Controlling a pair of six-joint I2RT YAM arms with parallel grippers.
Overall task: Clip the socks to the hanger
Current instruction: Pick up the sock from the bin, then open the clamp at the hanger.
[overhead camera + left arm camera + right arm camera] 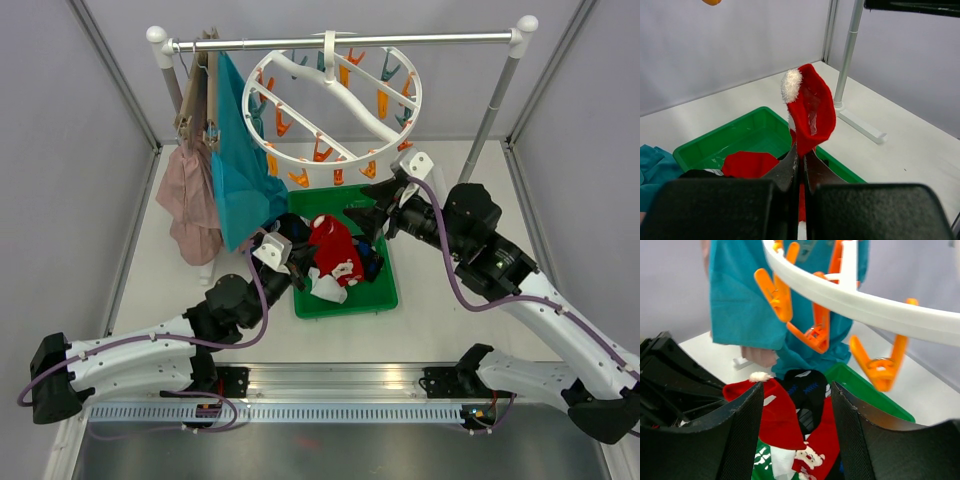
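— Where are the socks (335, 262)?
— Heaped in the tray (388, 295), mid-table. One sock (812, 110) sticks up at its left side, in the left gripper (295, 264).
— And the hanger (330, 95)?
— On the rail (440, 40) behind the tray, with garments (235, 170) to its left.

I see a white table (450, 320) filling the frame's middle, plain pale grey walls (60, 150) left and right, a metal clothes rail (450, 40) across the top, evenly lit.

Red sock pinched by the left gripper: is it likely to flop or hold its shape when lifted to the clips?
Probably floppy but light: the red sock stands curled above the shut left gripper, only loosely keeping shape. Its fuzzy white tip suggests knit fabric, likely grippy rather than slippery.
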